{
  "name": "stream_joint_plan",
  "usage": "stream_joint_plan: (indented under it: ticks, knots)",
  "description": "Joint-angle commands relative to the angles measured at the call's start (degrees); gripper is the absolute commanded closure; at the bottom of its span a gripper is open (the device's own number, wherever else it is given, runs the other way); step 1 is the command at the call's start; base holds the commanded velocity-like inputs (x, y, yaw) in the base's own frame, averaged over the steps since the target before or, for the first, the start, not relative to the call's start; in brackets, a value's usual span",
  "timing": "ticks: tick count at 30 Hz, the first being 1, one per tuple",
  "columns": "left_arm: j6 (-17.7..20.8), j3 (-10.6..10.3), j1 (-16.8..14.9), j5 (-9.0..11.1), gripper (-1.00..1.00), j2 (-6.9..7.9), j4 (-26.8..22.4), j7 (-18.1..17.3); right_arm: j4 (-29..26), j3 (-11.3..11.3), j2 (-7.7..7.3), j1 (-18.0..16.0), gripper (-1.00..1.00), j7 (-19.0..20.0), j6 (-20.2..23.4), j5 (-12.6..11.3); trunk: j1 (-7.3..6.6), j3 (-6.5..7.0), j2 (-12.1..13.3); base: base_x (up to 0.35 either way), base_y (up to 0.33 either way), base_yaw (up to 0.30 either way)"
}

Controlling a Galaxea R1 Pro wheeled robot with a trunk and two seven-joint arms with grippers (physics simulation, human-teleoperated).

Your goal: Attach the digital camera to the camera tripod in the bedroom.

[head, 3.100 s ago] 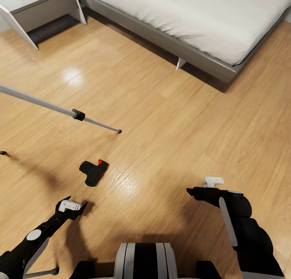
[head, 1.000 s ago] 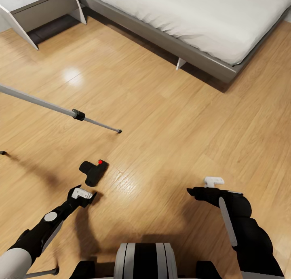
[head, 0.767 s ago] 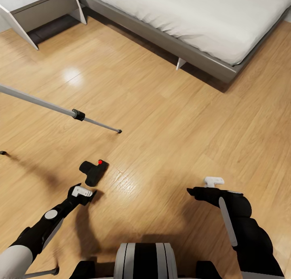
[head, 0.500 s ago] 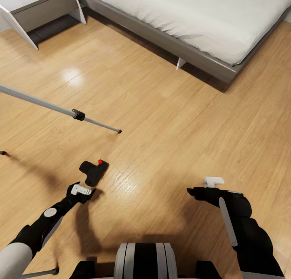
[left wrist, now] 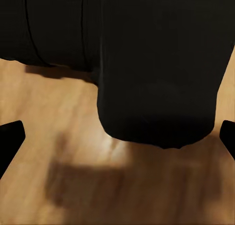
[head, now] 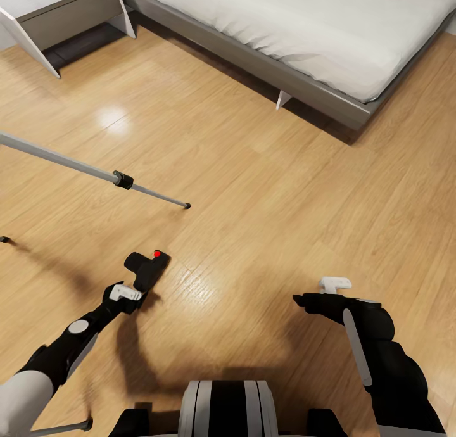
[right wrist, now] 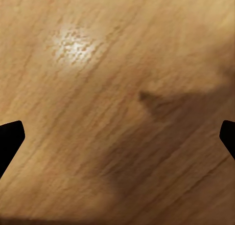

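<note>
At the far left of the head view the camera tripod is cut off: one silver leg runs in from the picture's edge to a black joint and a thin lower section ending in a foot on the floor, a second foot pokes in at the left edge, and a third leg shows at the bottom-left corner. Its head plate and pan handle lie outside the frame.

The left arm reaches forward from the lower left, forearm angled toward the centre, the left gripper low over the wood floor. The digital camera lies on the floor just ahead of that gripper, its red button on the far side. From the head view it is hard to say whether the fingertips touch the body; they look right at its near end. In the left wrist view the camera looms dark and close, with the two fingertips at the opposite edges of the frame, spread wide, its body between them and nothing pinched.

Further right, the robot's trunk shows at the bottom centre. The right arm is bent with its black forearm rising from the lower-right corner, and the right gripper hangs above bare floor, well apart from the camera. Its wrist view shows only floorboards, the fingertips spread wide at either edge.

Across the top, the nightstand and the low grey bed with its white mattress are both cropped.
</note>
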Motion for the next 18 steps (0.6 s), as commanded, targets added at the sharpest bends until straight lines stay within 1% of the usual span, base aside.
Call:
stream_joint_plan:
  ticks: [1,7,17,18]
  knots:
    - [-0.20,-0.31,-0.28,0.35,-1.00,0.00,0.41,0.01,-0.05,-0.04,0.00,-0.03,-1.00,0.23,0.25,0.06,-0.01,-0.03,-0.01,0.000,0.000,0.000]
    - [-0.25,-0.23,-1.01,0.35,-1.00,-0.54,1.57,0.08,-0.11,-0.09,-0.05,-0.03,-1.00,0.23,0.25,0.06,-0.01,-0.03,-0.01,0.000,0.000,0.000]
    - [-0.25,-0.21,-1.37,0.34,-1.00,-1.57,2.43,0.24,-0.13,-0.02,-0.08,-0.03,-1.00,0.23,0.25,0.06,-0.01,-0.03,-0.01,0.000,0.000,0.000]
    - [-0.25,-0.23,-1.51,0.34,-1.00,-1.84,2.77,0.42,-0.13,-0.02,-0.08,-0.03,-1.00,0.23,0.25,0.06,-0.01,-0.03,-0.01,0.000,0.000,0.000]
